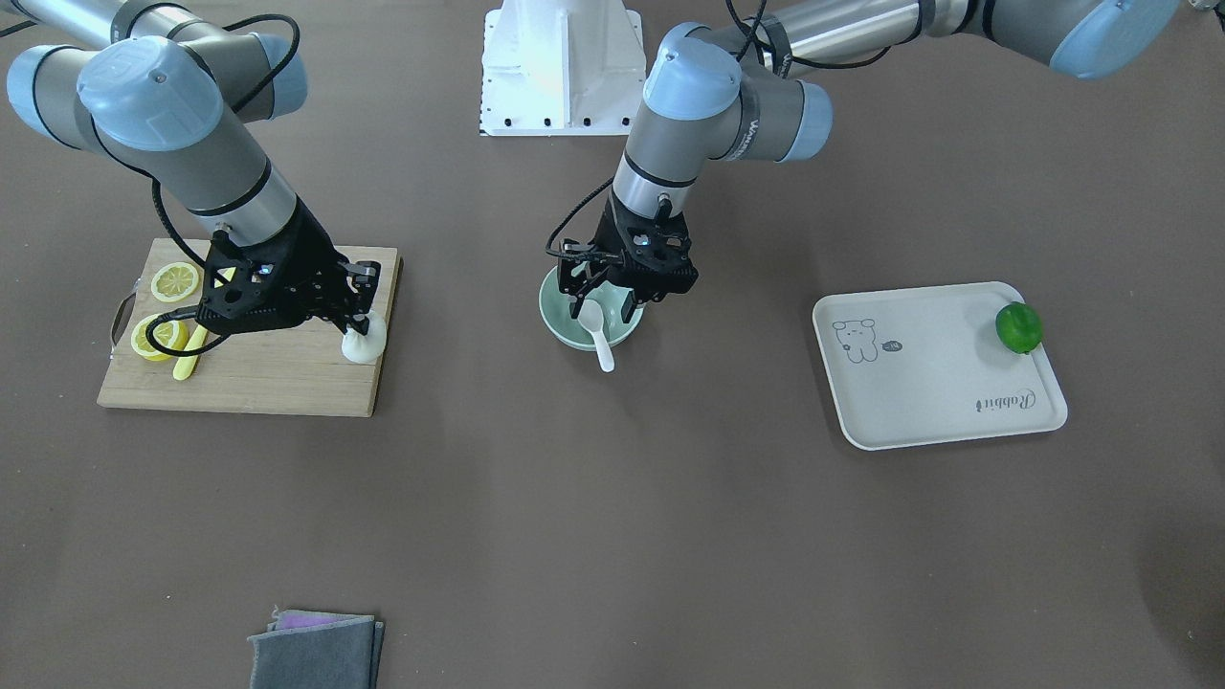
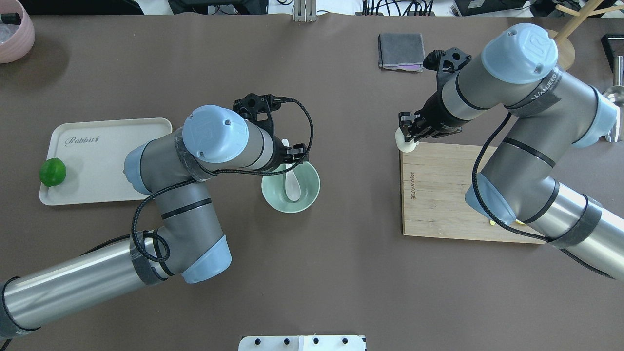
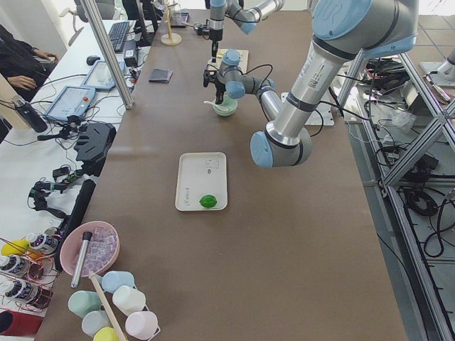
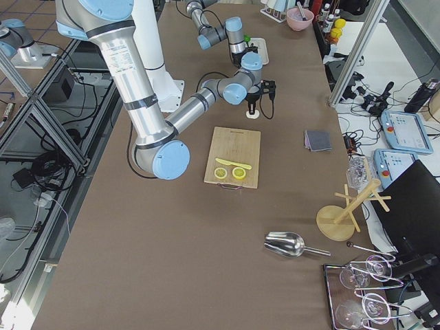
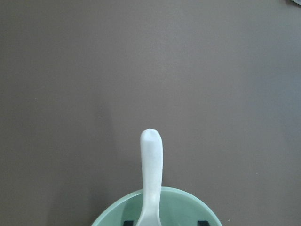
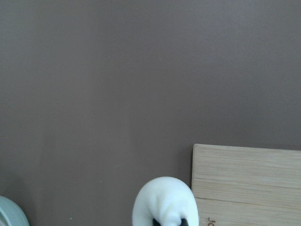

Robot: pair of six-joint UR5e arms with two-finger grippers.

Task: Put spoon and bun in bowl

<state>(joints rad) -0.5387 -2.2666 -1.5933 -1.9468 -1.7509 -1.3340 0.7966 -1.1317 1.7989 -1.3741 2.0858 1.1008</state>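
Note:
The pale mint-green bowl stands at the table's middle and also shows in the overhead view. The white spoon lies in it, scoop inside, handle leaning out over the rim. My left gripper hovers just above the bowl, open, with its fingers either side of the spoon and apart from it. My right gripper is shut on the white bun at the cutting board's corner nearest the bowl. The bun hangs beside the board's edge.
The wooden cutting board carries lemon slices and a yellow-green knife. A cream tray with a green lime lies on the bowl's other side. A folded grey cloth lies at the far edge.

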